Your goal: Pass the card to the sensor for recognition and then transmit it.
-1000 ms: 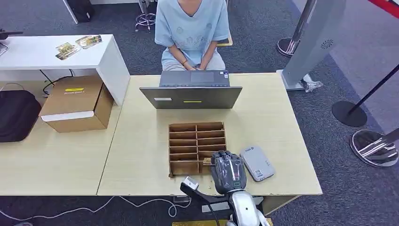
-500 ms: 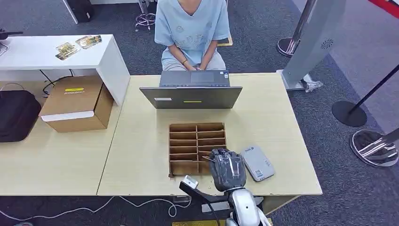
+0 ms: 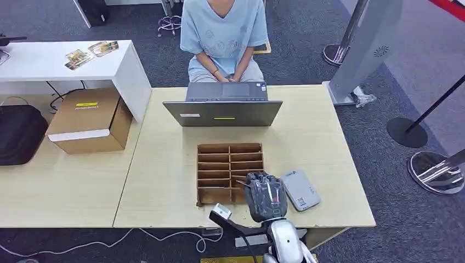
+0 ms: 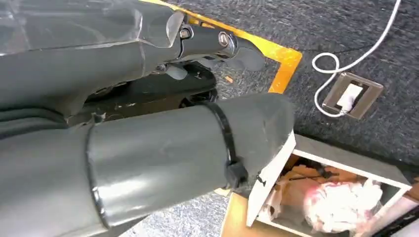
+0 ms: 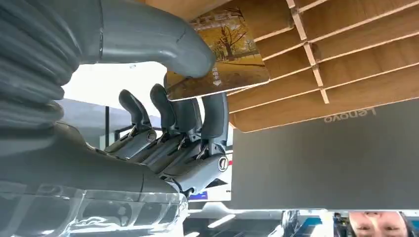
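Your right hand (image 3: 265, 196) pinches the card (image 5: 222, 54) between thumb and fingers over the wooden organizer (image 3: 229, 171); next, judged, carry it onto the sensor (image 3: 299, 189) just beside.

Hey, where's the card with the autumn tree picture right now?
The yellow autumn-tree card is pinched between thumb and fingers of the robot's right hand, at the near right corner of the brown slotted wooden organizer, just left of the grey card reader.

The yellow tree-printed card (image 5: 225, 54) sits pinched in the right hand (image 3: 265, 195), seemingly just beside the grey sensor (image 3: 300, 189).
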{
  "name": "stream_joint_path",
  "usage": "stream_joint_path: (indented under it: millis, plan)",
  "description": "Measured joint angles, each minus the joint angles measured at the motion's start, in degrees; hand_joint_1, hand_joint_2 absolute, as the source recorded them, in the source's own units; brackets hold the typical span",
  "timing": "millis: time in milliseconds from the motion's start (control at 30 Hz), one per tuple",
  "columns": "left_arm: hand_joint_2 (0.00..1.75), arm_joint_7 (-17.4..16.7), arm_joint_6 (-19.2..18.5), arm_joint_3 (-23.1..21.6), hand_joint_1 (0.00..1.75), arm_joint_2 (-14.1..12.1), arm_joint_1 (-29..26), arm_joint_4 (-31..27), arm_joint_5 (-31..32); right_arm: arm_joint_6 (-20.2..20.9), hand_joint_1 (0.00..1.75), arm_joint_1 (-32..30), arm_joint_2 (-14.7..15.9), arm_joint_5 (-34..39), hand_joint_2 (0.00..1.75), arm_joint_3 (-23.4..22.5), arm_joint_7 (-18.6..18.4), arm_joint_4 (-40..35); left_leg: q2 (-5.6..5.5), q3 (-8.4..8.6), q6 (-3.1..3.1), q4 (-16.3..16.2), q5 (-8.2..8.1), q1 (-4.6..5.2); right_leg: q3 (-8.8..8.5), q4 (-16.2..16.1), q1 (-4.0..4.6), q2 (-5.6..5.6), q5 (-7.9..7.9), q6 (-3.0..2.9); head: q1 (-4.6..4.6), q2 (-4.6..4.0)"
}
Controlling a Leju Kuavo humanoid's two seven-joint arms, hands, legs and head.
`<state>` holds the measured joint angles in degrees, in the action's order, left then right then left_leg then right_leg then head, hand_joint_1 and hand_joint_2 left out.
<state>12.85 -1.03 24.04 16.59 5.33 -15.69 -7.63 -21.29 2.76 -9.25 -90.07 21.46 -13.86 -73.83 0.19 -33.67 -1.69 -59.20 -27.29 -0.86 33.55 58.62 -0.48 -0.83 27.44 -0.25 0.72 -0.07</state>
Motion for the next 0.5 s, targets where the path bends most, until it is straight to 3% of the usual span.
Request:
stream_joint_path:
  millis: [267, 500]
  plan:
    - [0.00, 1.55, -0.20, -1.49, 0.00, -0.02, -0.13, 0.00, 0.44, -1.75, 1.68, -0.33, 0.00, 0.09, 1.75, -0.22, 1.77, -1.95, 0.00, 0.00, 0.00, 0.00, 0.00, 0.00, 0.00, 0.00, 0.00, 0.00, 0.00, 0.00, -0.02, 0.00]
    - [0.00, 3.54, -0.31, -3.02, 0.00, -0.15, -0.31, 0.00, 1.75, -3.72, 1.69, -1.33, 0.00, 2.14, 1.75, -0.92, 3.85, -4.92, 0.00, 0.00, 0.00, 0.00, 0.00, 0.00, 0.00, 0.00, 0.00, 0.00, 0.00, 0.00, 0.00, 0.00]
